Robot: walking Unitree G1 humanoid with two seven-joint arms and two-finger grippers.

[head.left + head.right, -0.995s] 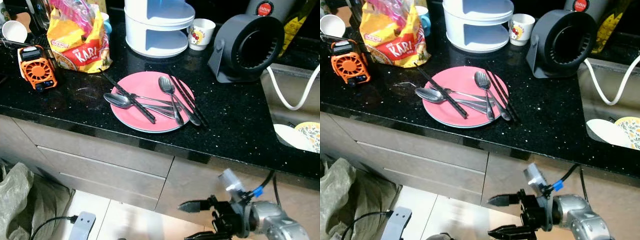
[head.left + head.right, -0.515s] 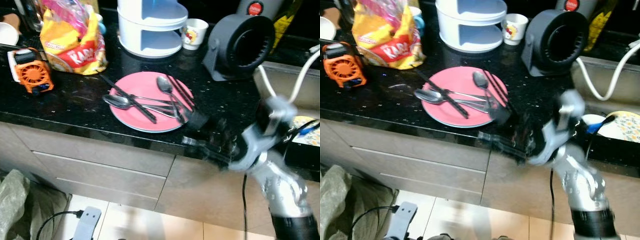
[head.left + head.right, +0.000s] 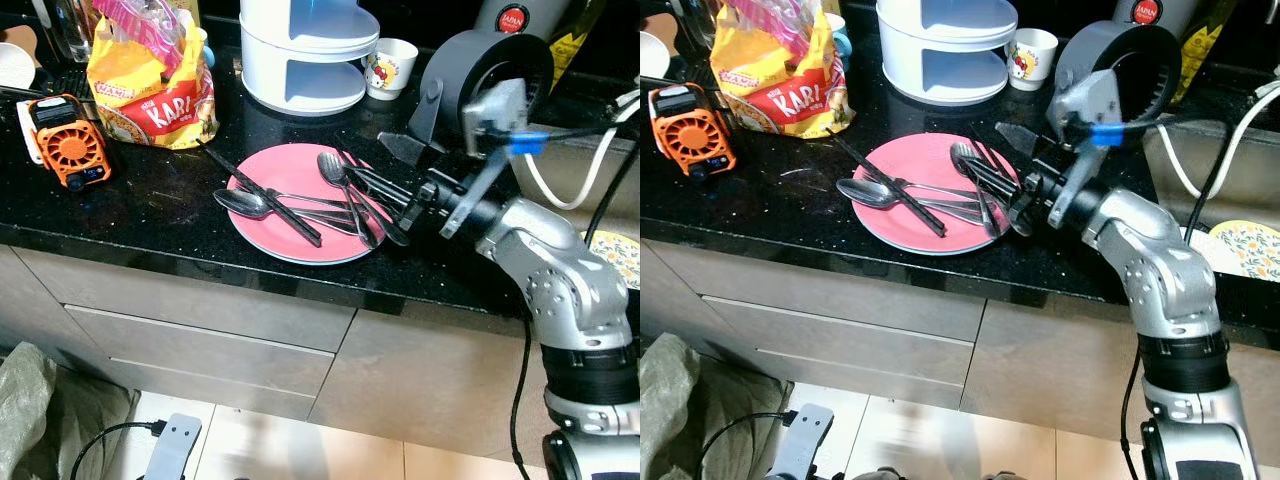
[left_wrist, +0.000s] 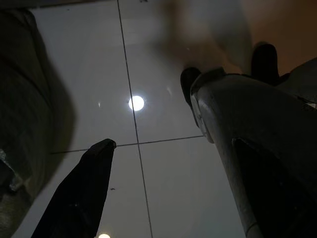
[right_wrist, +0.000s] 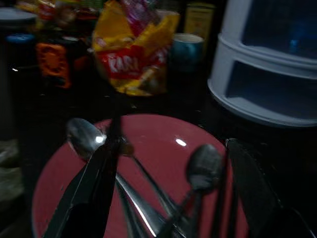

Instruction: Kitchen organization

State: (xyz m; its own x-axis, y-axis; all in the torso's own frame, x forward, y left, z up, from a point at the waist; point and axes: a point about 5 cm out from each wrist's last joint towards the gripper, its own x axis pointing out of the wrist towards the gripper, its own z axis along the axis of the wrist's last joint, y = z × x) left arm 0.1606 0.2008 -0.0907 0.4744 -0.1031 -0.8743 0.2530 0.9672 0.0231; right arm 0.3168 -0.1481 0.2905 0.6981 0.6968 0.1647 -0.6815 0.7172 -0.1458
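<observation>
Now right end effector open over the pink plate — cutlery lying mostly lengthwise toward it, chopsticks crossing diagonally, black surface, snack bag behind.

Silver jointed right arm (blue connector, black cable), long black pincer.

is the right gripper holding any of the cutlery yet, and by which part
Nothing held: the right gripper is open over the handle ends of the silver spoons on the round pink plate.
</observation>
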